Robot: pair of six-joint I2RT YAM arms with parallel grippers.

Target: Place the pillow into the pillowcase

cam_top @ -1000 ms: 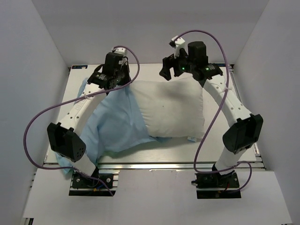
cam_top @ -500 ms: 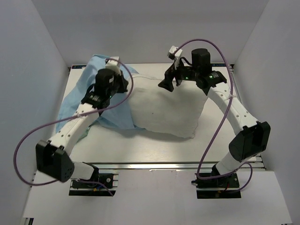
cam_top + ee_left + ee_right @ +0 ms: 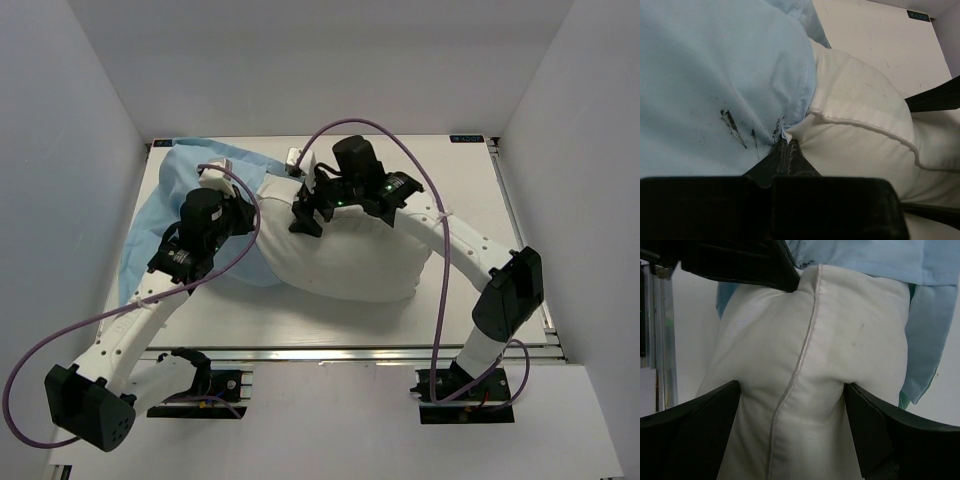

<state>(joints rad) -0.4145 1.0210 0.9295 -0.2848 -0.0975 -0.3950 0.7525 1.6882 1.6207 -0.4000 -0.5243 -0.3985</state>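
The white pillow [image 3: 350, 265] lies across the middle of the table, its left end inside the mouth of the light blue pillowcase [image 3: 170, 200]. My left gripper [image 3: 243, 214] is shut on the pillowcase hem, with a bit of blue cloth pinched at its tips [image 3: 786, 145] right against the pillow [image 3: 860, 115]. The pillowcase [image 3: 715, 75] fills the left of that view. My right gripper [image 3: 305, 215] straddles the pillow's far left edge. Its wide-set fingers [image 3: 792, 410] press into both sides of the pillow [image 3: 805, 365], denting it. Pillowcase cloth [image 3: 880, 260] hangs beyond.
The white table [image 3: 460, 180] is boxed in by pale walls on three sides. A metal rail [image 3: 380, 352] runs along the near edge, by the arm bases. The left arm's black fingers [image 3: 750, 265] show at the top of the right wrist view.
Both grippers have moved left and nearer. The pillow has travelled left with the right gripper, and the pillowcase's mouth has moved along with the pillow's left end.
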